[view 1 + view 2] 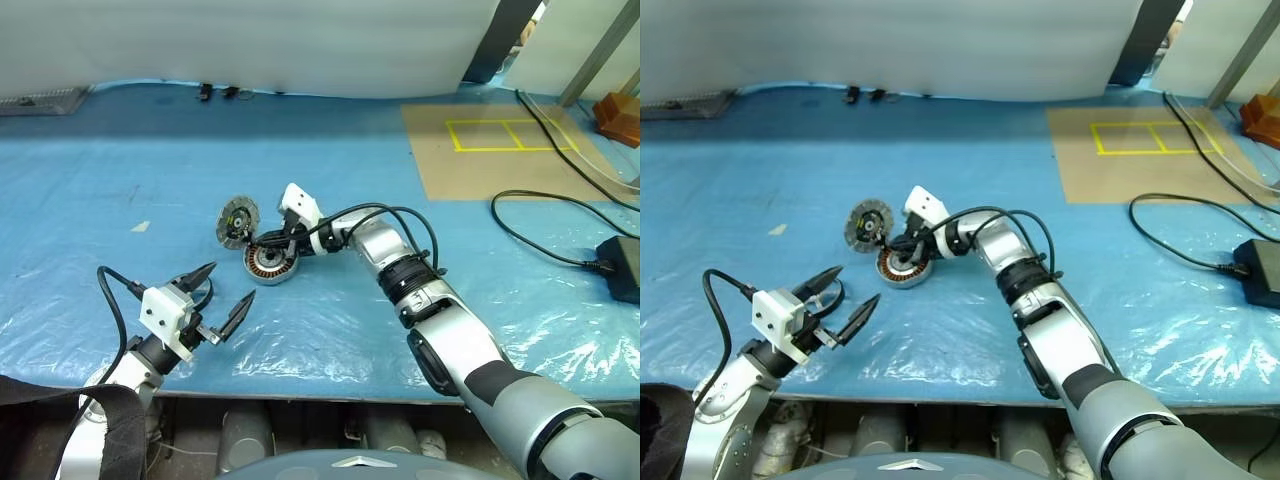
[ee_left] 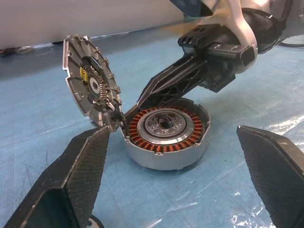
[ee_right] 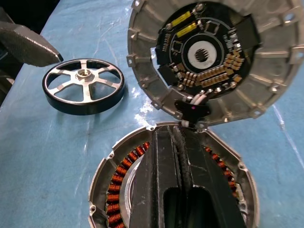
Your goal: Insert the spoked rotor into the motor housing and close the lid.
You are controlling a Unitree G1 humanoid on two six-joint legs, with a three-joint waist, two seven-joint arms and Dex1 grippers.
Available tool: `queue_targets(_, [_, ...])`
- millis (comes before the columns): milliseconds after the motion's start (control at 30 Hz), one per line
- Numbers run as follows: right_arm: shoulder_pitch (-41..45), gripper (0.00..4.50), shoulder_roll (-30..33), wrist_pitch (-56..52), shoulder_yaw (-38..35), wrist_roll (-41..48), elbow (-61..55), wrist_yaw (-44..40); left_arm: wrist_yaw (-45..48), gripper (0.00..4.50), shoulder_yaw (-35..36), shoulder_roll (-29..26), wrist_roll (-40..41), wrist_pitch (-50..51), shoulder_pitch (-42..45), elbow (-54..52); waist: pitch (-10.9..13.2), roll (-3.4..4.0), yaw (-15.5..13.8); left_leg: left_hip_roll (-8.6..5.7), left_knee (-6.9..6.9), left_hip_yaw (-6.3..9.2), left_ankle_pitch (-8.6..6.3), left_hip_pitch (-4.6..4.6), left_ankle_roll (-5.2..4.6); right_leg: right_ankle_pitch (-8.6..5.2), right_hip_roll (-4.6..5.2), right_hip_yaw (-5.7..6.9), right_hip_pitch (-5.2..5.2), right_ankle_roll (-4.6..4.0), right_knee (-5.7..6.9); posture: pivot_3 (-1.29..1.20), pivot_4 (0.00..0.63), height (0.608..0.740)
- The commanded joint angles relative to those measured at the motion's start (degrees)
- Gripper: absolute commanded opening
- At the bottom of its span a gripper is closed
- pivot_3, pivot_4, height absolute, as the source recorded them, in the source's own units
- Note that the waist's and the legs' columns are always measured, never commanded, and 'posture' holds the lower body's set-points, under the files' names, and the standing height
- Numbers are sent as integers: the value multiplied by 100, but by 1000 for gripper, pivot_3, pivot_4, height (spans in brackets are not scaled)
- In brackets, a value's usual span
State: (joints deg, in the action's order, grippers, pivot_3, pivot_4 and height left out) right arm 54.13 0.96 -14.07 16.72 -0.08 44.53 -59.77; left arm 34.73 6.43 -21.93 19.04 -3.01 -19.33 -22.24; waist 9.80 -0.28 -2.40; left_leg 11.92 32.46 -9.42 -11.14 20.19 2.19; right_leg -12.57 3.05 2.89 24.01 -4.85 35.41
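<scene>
1. Left eye view: one motor housing [image 1: 270, 263] sits on the blue-sheeted table [image 1: 120, 200], open face up and axis vertical, copper windings ringing the hub.
2. Its single hinged lid [image 1: 238, 220] stands nearly upright at about 10 o'clock of the housing, circuit-board side facing the housing.
3. The right gripper [image 1: 262, 240] is fully closed on nothing, its two fingers pressed together across the housing's open face, with the tips at the hinge.
4. The left gripper [image 1: 231, 283] hovers at about 7 o'clock of the housing, spread wide and empty.
5. Right wrist view: one spoked rotor [image 3: 84, 76], with six spokes, lies flat beside the housing, axis up, probably just beyond a left fingertip [image 3: 45, 54].
</scene>
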Motion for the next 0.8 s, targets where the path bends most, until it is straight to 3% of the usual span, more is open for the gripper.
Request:
queue_targets(33, [-37,34,-24,235,177,-168,11,44,22,4500,55,-57,43,-6,-4,-83,0,0,0,0,0,0,0,0,0,0,0,0,0,0,0,0,150,740])
queue_targets(200, [-27,34,-15,493,262,-374,441,226,24,4500,53,-64,33,-5,46,-42,0,0,1,0,0,0,0,-1,0,0,0,-1,0,0,0,0,150,740])
queue_targets(400, [239,34,-309,752,-129,-222,1151,828,24,4500,41,-59,12,-23,167,47,-1,2,5,0,1,-1,0,-13,0,0,0,-4,-3,0,10,0,150,740])
queue_targets(800, [131,34,-14,1109,122,-499,1254,45,142,4500,163,-109,54,-132,88,145,-1,2,2,-1,2,-3,0,-6,0,0,2,-4,-3,-1,4,0,150,740])
